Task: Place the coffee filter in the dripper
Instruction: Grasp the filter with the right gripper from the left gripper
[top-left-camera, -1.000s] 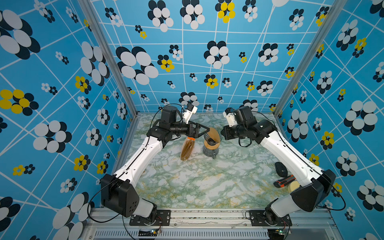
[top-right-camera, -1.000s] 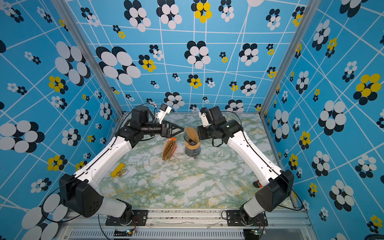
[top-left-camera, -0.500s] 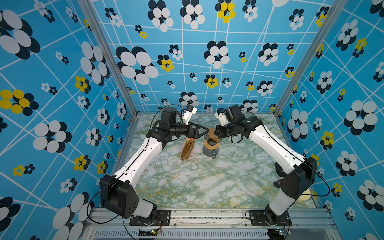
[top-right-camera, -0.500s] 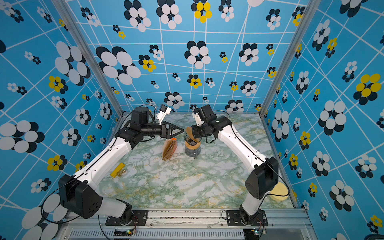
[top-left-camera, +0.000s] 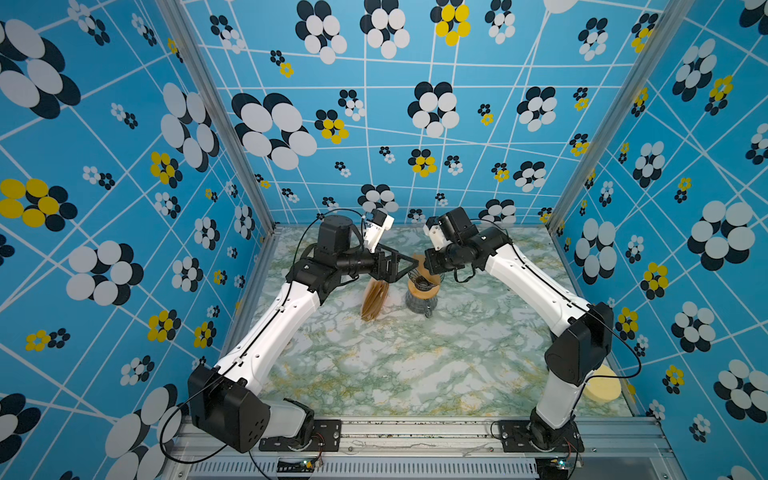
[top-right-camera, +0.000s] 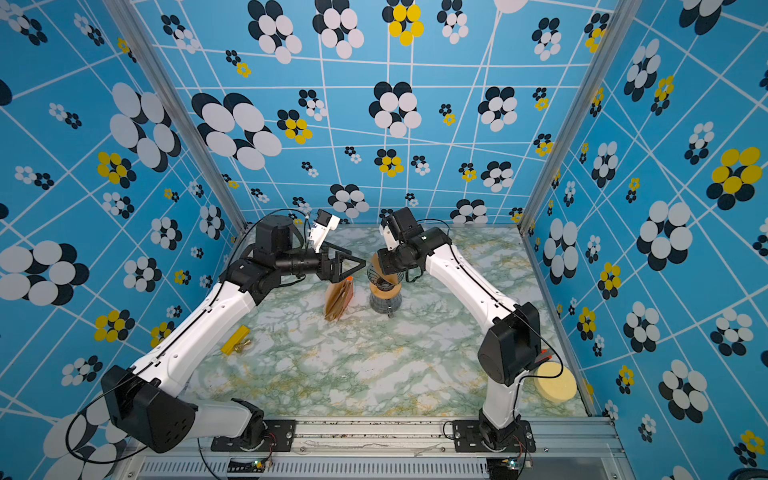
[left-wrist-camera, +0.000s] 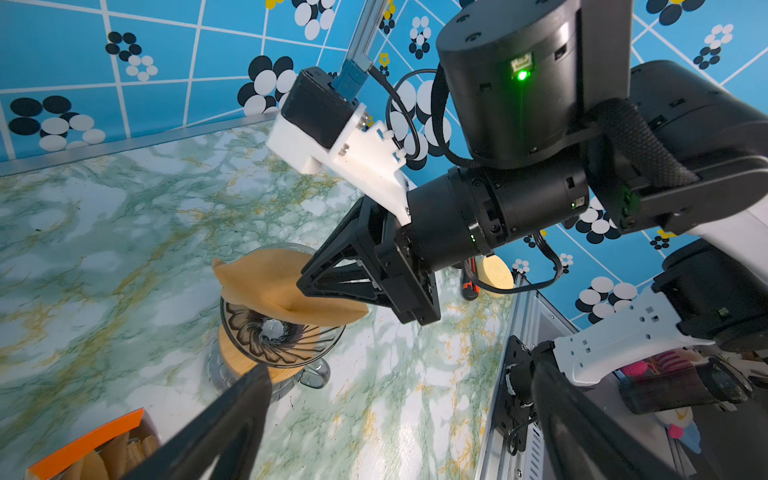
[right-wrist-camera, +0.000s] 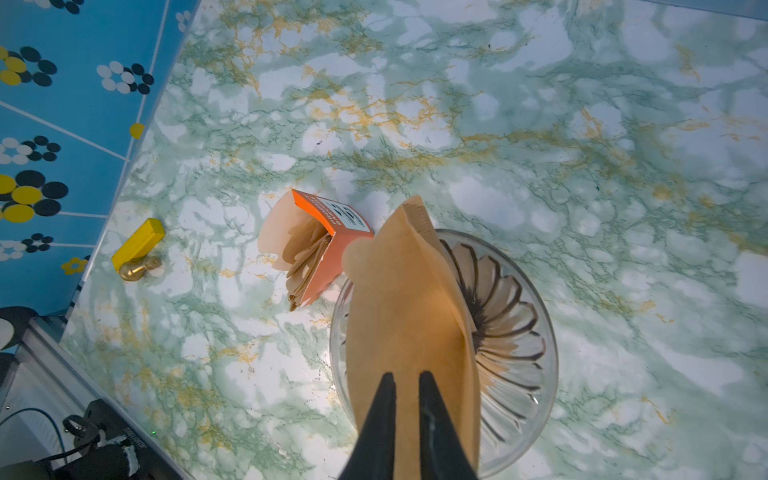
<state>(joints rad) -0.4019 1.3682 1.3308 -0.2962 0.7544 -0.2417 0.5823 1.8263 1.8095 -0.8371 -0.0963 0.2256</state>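
- My right claw (right-wrist-camera: 405, 376) is pressed together on the coffee filter (right-wrist-camera: 407, 299), pinching one edge of the tan paper between its two black fingertips.
- The filter is folded nearly flat and hangs over the mouth of the dripper (right-wrist-camera: 511, 332), covering the side of the opening nearest the packet. The spiral ribs on the other side are uncovered.
- From the left wrist view the paper lies tilted across the far rim of the glass. I cannot tell whether it touches the rim, and it is not seated down in the cone.
- The dripper stands upright on a wooden ring (left-wrist-camera: 241, 361), which sits on a glass jug (left-wrist-camera: 316, 374) in the back half of the tabletop (right-wrist-camera: 540, 124).
- My left claw (top-left-camera: 409, 266) is spread wide and holds nothing. It hovers just beside the dripper, above the packet of filters (right-wrist-camera: 320, 245).
- That packet lies on the tabletop just beside the jug, orange tag up, with brown filters fanning out of it.
- A yellow block (right-wrist-camera: 139, 243) with a brass knob lies near the tabletop's left edge, well apart from the rest.
- A pale yellow disc (top-right-camera: 557, 386) lies by the right arm's base.
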